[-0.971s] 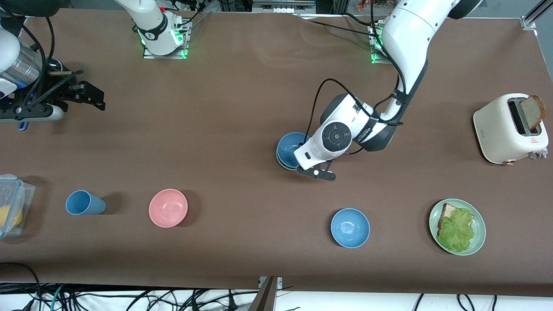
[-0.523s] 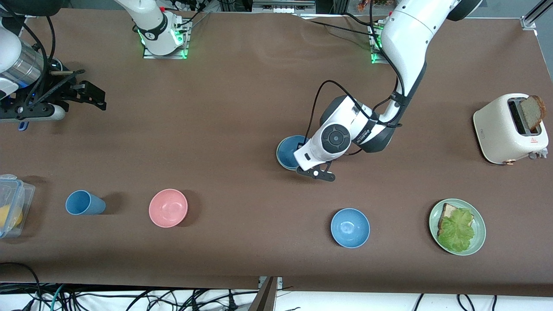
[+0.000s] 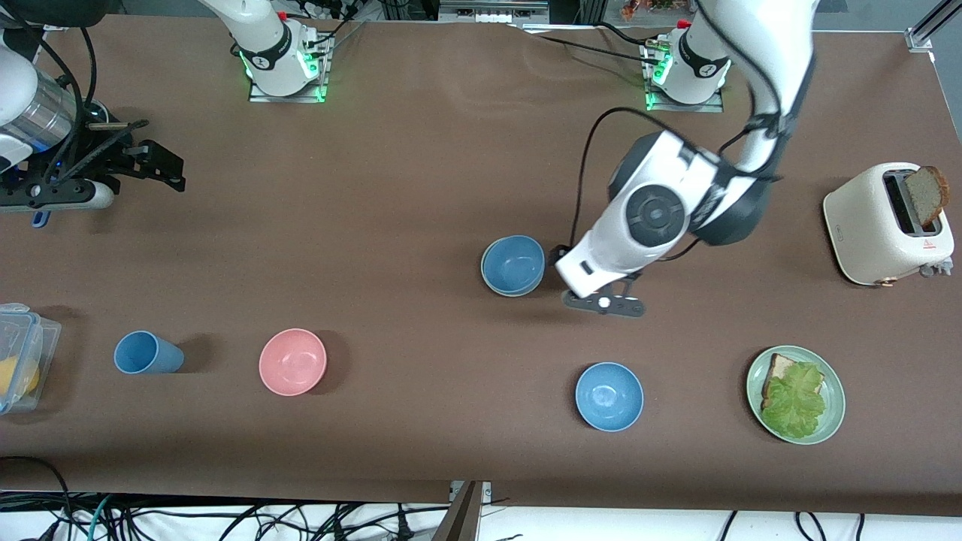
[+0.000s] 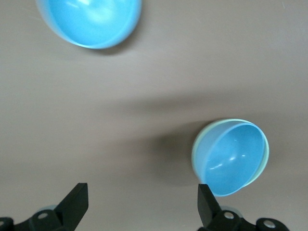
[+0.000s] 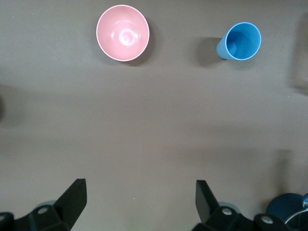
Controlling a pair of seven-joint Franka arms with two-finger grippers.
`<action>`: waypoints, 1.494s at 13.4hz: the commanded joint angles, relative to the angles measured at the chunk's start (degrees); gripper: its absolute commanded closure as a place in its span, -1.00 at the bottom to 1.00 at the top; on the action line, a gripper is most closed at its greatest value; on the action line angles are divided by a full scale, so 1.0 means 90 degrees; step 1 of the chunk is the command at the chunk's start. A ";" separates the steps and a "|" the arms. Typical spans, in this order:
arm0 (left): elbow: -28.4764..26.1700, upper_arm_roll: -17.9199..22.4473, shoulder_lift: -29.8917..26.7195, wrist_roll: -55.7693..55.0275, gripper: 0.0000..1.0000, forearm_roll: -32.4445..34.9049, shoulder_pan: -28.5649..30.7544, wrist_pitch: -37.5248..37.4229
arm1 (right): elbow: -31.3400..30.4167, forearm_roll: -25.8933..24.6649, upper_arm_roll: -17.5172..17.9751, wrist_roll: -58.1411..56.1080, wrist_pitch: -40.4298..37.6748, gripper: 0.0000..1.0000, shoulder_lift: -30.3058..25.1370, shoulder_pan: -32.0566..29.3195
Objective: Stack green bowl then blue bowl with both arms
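Note:
The dusty blue bowl [image 3: 513,263] sits nested in the green bowl [image 3: 490,285] near the middle of the table. Only the green rim shows around it. The left wrist view shows the same stack, with the blue bowl [image 4: 236,159] inside the green rim [image 4: 195,155]. My left gripper [image 3: 601,302] is open and empty over bare table beside the stack, toward the left arm's end. In its own view [image 4: 142,195] nothing lies between its fingers. My right gripper [image 3: 161,169] waits open and empty at the right arm's end, over bare table in its own view [image 5: 139,190].
A brighter blue bowl [image 3: 609,396] and a green plate with bread and lettuce [image 3: 834,421] lie nearer the front camera. A toaster [image 3: 872,225] stands at the left arm's end. A pink bowl [image 3: 292,361], blue cup [image 3: 146,353] and clear container [image 3: 19,357] lie toward the right arm's end.
The blue bowl has dropped fully into the green bowl. My left gripper has let it go and moved off the stack toward the left arm's end. The right arm has not moved.

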 commanded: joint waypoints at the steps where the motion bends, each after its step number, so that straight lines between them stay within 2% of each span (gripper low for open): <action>1: -0.0158 0.0497 -0.0718 -0.0033 -1.00 0.0143 0.0012 -0.0494 | 0.0121 -0.0055 0.0011 -0.0021 -0.0108 -1.00 0.0027 0.0037; 3: -0.0158 0.0606 -0.1050 0.0112 -1.00 0.0134 0.0255 -0.0845 | 0.0121 -0.0045 0.0021 -0.0021 -0.0118 -1.00 0.0027 0.0037; 7: -0.0158 0.0635 -0.1861 0.0446 -1.00 0.0163 0.0412 -0.2465 | 0.0121 -0.0036 0.0021 -0.0021 -0.0128 -1.00 0.0027 0.0037; 9: -0.0633 0.0576 -0.2318 0.0988 -1.00 0.0047 0.0840 -0.2381 | 0.0121 -0.0045 0.0021 -0.0031 -0.0128 -1.00 0.0027 0.0037; 11: -0.1568 0.0576 -0.2962 0.1888 -1.00 -0.0177 0.1319 -0.1574 | 0.0121 -0.0045 0.0011 -0.0031 -0.0128 -1.00 0.0027 0.0037; 12: -0.1922 0.0605 -0.3256 0.1891 -1.00 -0.0217 0.1379 -0.1222 | 0.0121 -0.0045 0.0020 -0.0040 -0.0128 -1.00 0.0027 0.0037; 15: -0.1925 0.0586 -0.3249 0.1959 -1.00 -0.0237 0.1729 -0.1228 | 0.0121 -0.0046 0.0001 -0.0040 -0.0138 -1.00 0.0027 0.0037; 20: -0.1915 0.0576 -0.3229 0.1969 -1.00 -0.0237 0.1887 -0.1238 | 0.0121 -0.0046 -0.0028 -0.0050 -0.0138 -1.00 0.0037 0.0008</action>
